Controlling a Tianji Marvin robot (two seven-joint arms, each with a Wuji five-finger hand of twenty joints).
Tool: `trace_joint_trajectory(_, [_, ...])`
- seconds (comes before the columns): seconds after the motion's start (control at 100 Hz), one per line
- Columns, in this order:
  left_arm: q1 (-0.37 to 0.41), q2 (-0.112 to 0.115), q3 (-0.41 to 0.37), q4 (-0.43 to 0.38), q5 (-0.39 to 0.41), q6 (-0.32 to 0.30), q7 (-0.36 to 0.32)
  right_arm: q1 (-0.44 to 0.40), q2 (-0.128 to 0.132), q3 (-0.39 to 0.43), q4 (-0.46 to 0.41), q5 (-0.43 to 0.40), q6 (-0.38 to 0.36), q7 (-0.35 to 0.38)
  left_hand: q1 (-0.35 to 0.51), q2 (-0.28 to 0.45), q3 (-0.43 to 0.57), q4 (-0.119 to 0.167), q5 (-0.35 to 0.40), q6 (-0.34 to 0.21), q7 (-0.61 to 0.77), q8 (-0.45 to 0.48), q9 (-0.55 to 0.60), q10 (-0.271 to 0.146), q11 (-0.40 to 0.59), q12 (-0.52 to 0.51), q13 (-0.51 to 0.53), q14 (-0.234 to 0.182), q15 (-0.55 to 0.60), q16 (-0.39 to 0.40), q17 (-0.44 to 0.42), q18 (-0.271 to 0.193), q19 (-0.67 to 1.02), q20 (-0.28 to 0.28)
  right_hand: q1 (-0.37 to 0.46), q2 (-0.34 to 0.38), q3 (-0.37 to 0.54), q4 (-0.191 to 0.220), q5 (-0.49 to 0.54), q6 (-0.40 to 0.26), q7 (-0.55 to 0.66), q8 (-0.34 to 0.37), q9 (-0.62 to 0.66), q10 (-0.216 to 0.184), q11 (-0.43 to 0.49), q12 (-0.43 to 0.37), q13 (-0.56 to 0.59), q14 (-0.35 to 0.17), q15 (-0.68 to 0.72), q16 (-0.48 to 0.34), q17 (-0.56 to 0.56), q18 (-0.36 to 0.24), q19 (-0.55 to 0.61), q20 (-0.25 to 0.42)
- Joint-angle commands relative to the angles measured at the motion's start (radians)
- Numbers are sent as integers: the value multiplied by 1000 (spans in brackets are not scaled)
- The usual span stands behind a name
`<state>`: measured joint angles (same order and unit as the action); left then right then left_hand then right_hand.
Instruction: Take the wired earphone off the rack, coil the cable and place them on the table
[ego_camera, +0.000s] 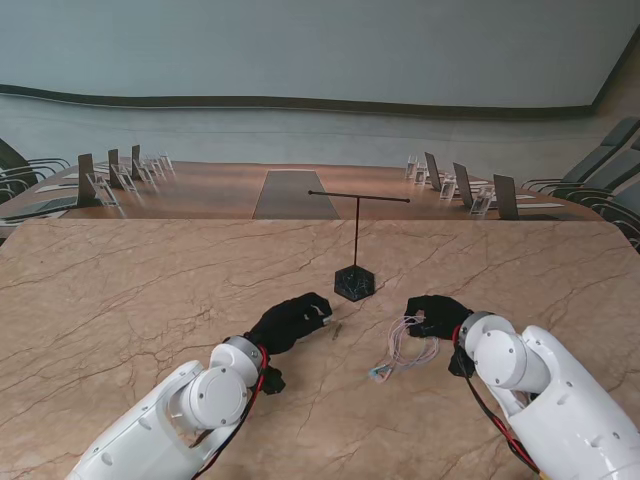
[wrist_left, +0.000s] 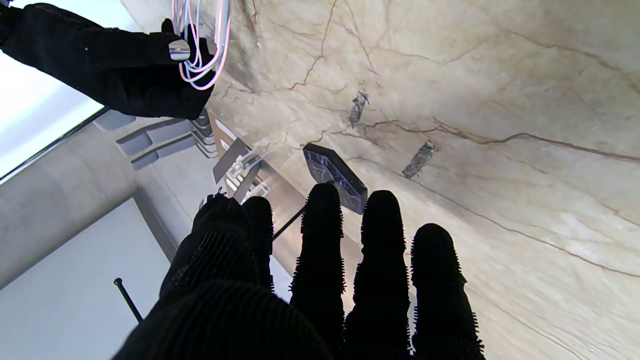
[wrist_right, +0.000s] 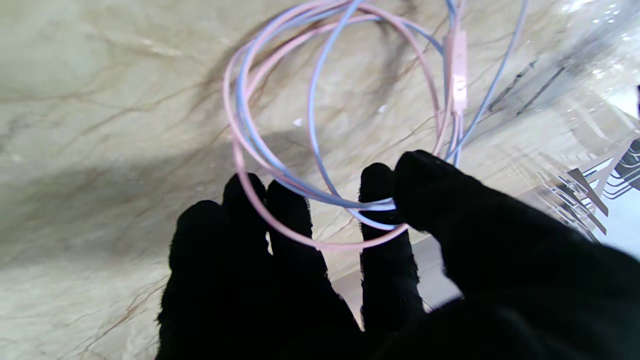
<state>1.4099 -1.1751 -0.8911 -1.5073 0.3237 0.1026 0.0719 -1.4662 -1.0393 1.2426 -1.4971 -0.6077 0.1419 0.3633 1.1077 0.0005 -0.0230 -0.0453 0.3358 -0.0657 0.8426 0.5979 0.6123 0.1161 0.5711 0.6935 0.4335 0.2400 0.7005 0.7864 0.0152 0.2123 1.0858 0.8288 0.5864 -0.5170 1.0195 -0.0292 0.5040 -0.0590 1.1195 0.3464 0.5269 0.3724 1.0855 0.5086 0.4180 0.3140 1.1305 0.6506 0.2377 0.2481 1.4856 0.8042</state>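
The pink and blue earphone cable (ego_camera: 408, 350) hangs in loose loops from my right hand (ego_camera: 436, 315), trailing onto the marble table (ego_camera: 120, 290) nearer to me. In the right wrist view the thumb and a finger pinch the coiled cable (wrist_right: 280, 165), and its inline remote (wrist_right: 459, 75) shows. My left hand (ego_camera: 290, 322) hovers palm down with fingers apart and holds nothing; its fingers (wrist_left: 320, 250) point toward the rack base (wrist_left: 334, 176). The black T-shaped rack (ego_camera: 357, 240) stands bare between and beyond both hands. The left wrist view also catches the right hand (wrist_left: 110, 70) with the cable (wrist_left: 200, 50).
A small dark scuff marks the table just right of my left hand. Beyond the marble table stands a long wooden conference table (ego_camera: 290, 190) with chairs (ego_camera: 590, 175) and name stands (ego_camera: 450, 185) along both sides.
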Motion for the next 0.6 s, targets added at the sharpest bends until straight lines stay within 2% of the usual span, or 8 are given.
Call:
trace_joint_trajectory(0.0, [2, -6, 1, 3, -2, -3, 1, -5, 0, 1, 8, -15, -10, -10, -15, -20, -11, -10, -1, -1, -29, -10, -10, 1, -20, -18, 4, -21, 11, -4, -9, -16, 2, -3, -26, 47, -36, -13, -59, 19, -41, -29, -77, -25, -32, -24, -67, -44, -50, -34, -64, -113, -17, -28])
trace_joint_trajectory(0.06, [1, -7, -1, 5, -3, -3, 2, -5, 0, 2, 13, -21, -15, -15, -15, -21, -10, -10, -1, 0, -30, -11, -10, 0, -20, -19, 3, -20, 11, -4, -9, -16, 2, -3, -41, 96, -74, 1, -101, 38, -118, -44, -153, -59, -79, -50, -131, -90, -130, -78, -126, -143, -55, -72])
trace_joint_trajectory(0.12, [2, -7, -2, 7, -1, -5, 5, -6, 0, 2, 17, -23, -17, -18, -14, -20, -9, -10, 0, -1, -31, -12, -9, 0, -20, -19, 4, -20, 11, -4, -9, -16, 2, -3, -57, 152, -125, 42, -168, 47, -213, 37, -246, -102, -130, -81, -204, -144, -221, -116, -192, -167, -145, -148])
trace_joint_trajectory(0.2, [3, -8, -5, 9, -2, -5, 7, -6, 1, 2, 20, -32, -17, -15, -14, -20, -9, -10, -1, 1, -33, -13, -10, 2, -20, -20, 3, -19, 11, -4, -9, -16, 2, -3, -57, 153, -145, 27, -265, 35, -235, 50, -322, -153, -185, -109, -260, -204, -332, -152, -243, -190, -288, -197])
trace_joint_trajectory(0.29, [4, -8, -6, 11, -2, -7, 10, -9, 2, 6, 23, -31, -29, -14, -15, -21, -9, -10, 0, -1, -34, -12, -10, 3, -21, -21, 3, -18, 11, -4, -9, -16, 2, -3, -63, 149, -169, 16, -407, 9, -224, 4, -364, -220, -350, -181, -304, -275, -486, -206, -273, -237, -447, -238])
trace_joint_trajectory(0.46, [9, -8, -12, 13, -3, -11, 14, -29, 2, 28, 5, -30, -37, -14, -19, -20, -10, -11, -5, -3, -39, -15, -21, -2, -25, -23, -5, -25, 7, -6, -10, -17, 1, -4, -93, 176, -263, 1, -420, -42, -469, -169, -349, -318, -749, -319, -291, -407, -924, -384, -312, -328, -788, -314])
trace_joint_trajectory(0.56, [16, -8, -20, 13, 1, -23, 23, -53, 2, 54, -19, -27, -48, -14, -32, -24, -12, -10, -22, -4, -49, -20, -43, -14, -44, -35, -24, -39, -11, -14, -18, -25, -8, -8, -150, 217, -354, -3, -421, -77, -636, -146, -354, -363, -923, -384, -319, -471, -1101, -416, -315, -385, -991, -294])
trace_joint_trajectory(0.59, [20, -8, -23, 12, 2, -26, 24, -62, 2, 63, -30, -26, -52, -13, -43, -24, -11, -10, -31, -4, -59, -23, -57, -19, -61, -48, -38, -49, -30, -23, -25, -32, -19, -13, -175, 240, -397, 1, -417, -89, -713, -98, -357, -374, -954, -395, -326, -487, -1126, -428, -309, -402, -1067, -257])
